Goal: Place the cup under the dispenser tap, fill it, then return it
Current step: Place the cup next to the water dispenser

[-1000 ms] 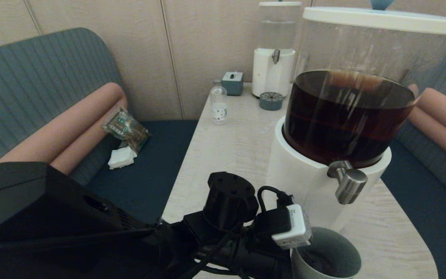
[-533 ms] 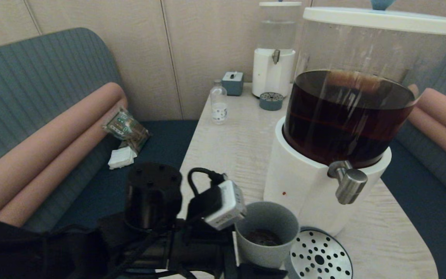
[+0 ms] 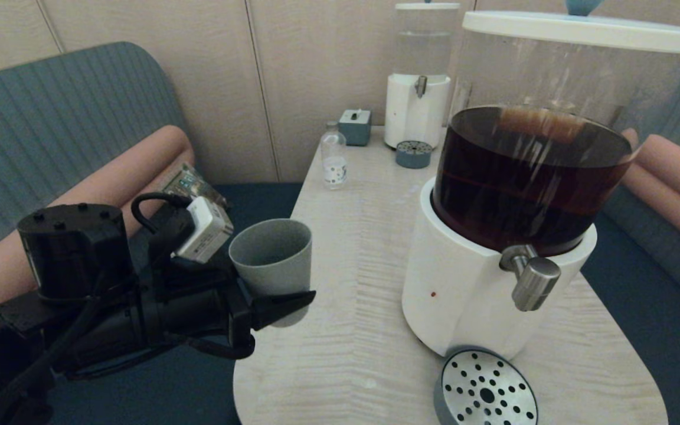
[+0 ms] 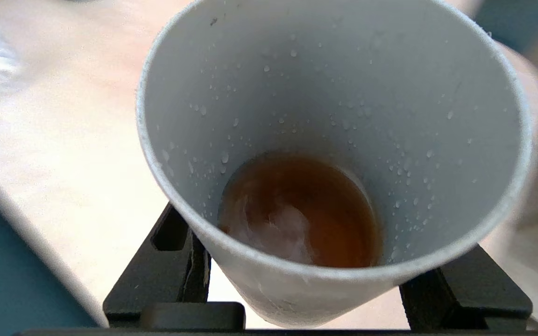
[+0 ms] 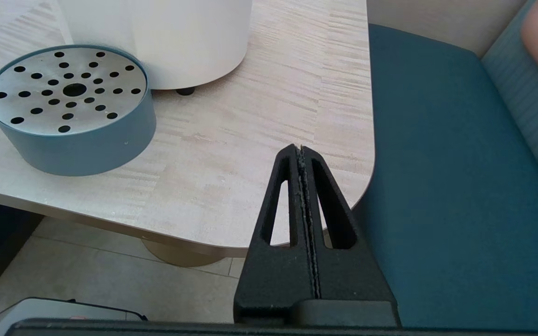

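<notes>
Jaws of my left gripper (image 3: 272, 304) are clamped on the cup (image 3: 270, 260), one finger on each side of its lower body, holding it upright in the air over the left edge of the surface (image 3: 352, 248). It hangs well apart from the tap (image 3: 530, 277), off to that spout's left, and nothing stands under the tap: the round drip tray (image 3: 486, 386) below it is bare. From my left wrist I look straight down into the cup (image 4: 334, 140): a shallow pool of brown liquid covers the bottom, with droplets up the inside wall, so I judge the filling done, though only to a low level. My right gripper (image 5: 302, 196) is parked low past the near right corner of the surface, jaws pressed together on nothing

By my reckoning the placing and filling steps are behind me and I am in the return leg. What is left is to set the cup down on the surface and let go. I cannot tell from here which spot it belongs on. With liquid inside, I should keep it level while lowering
</notes>
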`<state>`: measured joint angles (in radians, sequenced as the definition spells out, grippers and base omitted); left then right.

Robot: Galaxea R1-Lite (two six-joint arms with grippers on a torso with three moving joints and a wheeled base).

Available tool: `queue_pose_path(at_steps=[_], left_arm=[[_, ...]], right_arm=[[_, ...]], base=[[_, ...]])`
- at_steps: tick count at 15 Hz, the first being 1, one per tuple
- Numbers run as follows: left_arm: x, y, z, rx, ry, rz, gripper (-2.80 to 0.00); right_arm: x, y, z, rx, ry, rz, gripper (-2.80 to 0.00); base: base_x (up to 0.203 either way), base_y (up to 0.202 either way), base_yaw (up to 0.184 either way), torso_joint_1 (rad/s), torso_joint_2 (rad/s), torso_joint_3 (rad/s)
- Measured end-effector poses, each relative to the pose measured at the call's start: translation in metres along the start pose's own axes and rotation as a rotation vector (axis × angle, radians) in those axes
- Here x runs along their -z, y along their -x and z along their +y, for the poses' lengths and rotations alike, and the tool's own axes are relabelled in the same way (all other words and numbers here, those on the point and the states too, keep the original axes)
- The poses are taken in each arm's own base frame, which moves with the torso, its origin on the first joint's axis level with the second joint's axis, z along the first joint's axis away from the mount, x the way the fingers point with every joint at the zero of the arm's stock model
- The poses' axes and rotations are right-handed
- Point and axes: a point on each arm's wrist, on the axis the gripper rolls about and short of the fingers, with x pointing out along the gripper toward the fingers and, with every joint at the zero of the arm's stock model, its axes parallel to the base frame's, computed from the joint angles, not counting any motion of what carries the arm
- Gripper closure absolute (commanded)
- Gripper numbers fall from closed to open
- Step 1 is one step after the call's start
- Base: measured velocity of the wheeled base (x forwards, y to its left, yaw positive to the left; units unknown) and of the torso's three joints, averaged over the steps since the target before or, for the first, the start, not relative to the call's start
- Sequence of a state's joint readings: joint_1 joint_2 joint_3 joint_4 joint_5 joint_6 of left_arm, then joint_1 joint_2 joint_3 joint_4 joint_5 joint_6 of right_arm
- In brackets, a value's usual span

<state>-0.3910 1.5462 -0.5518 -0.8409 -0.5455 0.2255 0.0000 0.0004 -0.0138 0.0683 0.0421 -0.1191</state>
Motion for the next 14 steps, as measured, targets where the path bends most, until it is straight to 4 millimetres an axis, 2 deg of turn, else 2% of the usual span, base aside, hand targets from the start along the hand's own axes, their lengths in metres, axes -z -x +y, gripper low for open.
queue_pose_path(at_steps=[2, 5, 11, 14], left_arm=[[0.0, -0.007, 0.014, -0.049, -0.011, -0.017, 0.0], [0.009, -0.028, 0.031, -0.073, -0.017, -0.028, 0.0], [0.048, -0.086, 0.063, -0.084, 0.063, -0.109, 0.0], [0.076, -0.111, 0.074, -0.083, 0.1, -0.121, 0.0]], right_arm=[[0.0, 0.0, 0.0, -0.001, 0.0, 0.0, 0.0], [0.0, 0.0, 0.0, 0.0, 0.0, -0.001, 0.0], [0.0, 0.0, 0.0, -0.001, 0.0, 0.0, 0.0], [0.0, 0.0, 0.0, 0.0, 0.0, 0.0, 0.0]], base=[[0.0, 0.0, 0.0, 0.0, 0.0, 0.0], [0.0, 0.0, 0.0, 0.0, 0.0, 0.0], [0.0, 0.0, 0.0, 0.0, 0.0, 0.0], [0.0, 0.0, 0.0, 0.0, 0.0, 0.0]])
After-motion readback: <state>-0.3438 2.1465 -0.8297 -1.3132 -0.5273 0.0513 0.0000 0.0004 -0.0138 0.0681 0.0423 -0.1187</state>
